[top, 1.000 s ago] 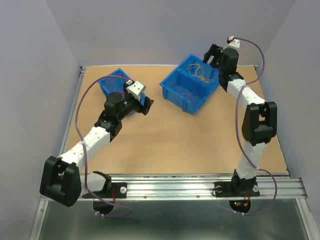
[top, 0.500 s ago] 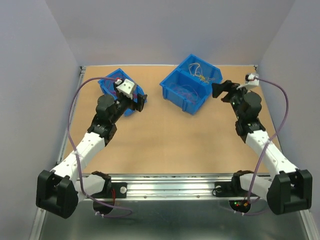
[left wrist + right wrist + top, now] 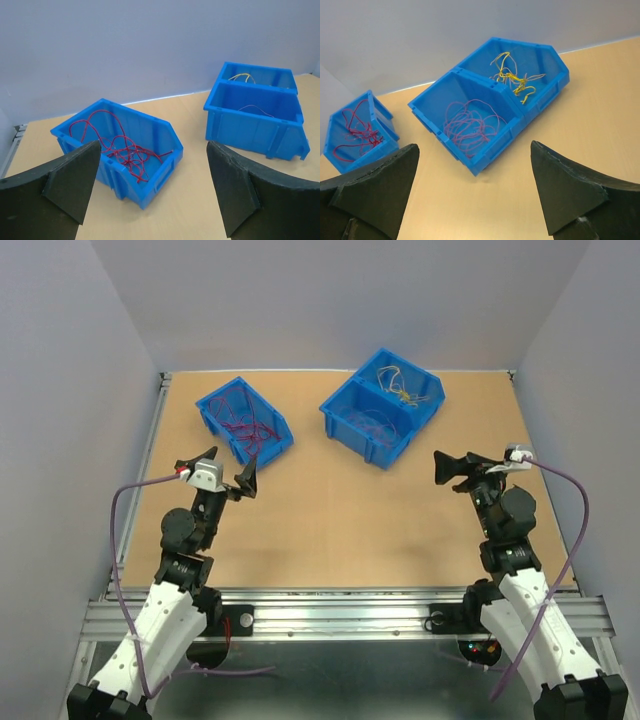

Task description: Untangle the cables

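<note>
Red cables [image 3: 246, 426] lie tangled in the small blue bin [image 3: 222, 400] at the back left; they also show in the left wrist view [image 3: 118, 148]. Pink cables [image 3: 472, 125] lie looped in the near compartment of the double blue bin [image 3: 352, 425]. Yellow and orange cables [image 3: 513, 78] lie in its far compartment. My left gripper [image 3: 216, 471] is open and empty, held above the table in front of the small bin. My right gripper [image 3: 455, 472] is open and empty, to the right of and nearer than the double bin. Both sets of jaws stand wide apart.
The wooden table [image 3: 340, 510] has a metal rail [image 3: 350, 610] along its near edge, and grey walls close it in at the back and sides. The two bins stand apart with bare board between them.
Both arms have drawn back from the bins toward the near edge. The left gripper has left the small bin and the right gripper has left the double bin, both empty.
</note>
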You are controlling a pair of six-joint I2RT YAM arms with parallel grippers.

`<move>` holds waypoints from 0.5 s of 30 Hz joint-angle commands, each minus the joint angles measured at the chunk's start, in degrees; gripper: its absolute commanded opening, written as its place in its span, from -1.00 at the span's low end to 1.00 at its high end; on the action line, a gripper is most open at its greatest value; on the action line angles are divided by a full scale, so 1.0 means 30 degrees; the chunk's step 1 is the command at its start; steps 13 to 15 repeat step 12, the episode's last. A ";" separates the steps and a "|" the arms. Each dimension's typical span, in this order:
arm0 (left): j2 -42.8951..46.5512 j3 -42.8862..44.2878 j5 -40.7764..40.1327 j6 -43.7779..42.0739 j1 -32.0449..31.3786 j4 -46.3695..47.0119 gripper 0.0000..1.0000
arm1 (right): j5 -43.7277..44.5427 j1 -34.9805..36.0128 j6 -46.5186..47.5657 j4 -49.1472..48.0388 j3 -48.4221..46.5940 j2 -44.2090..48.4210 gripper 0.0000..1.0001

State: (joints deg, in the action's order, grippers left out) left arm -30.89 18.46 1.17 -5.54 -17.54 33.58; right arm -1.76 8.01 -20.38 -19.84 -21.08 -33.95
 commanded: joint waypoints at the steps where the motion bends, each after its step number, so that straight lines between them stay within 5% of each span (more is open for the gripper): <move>1: 0.1595 -0.1024 0.0577 -0.0731 0.0017 0.1520 0.98 | 0.0441 0.0084 0.0407 0.0577 0.0259 0.0536 0.95; 15: 0.0749 -0.0967 0.0021 -0.1142 0.0017 0.1374 0.98 | -0.0204 0.0084 0.0321 0.0606 0.0348 0.0479 0.93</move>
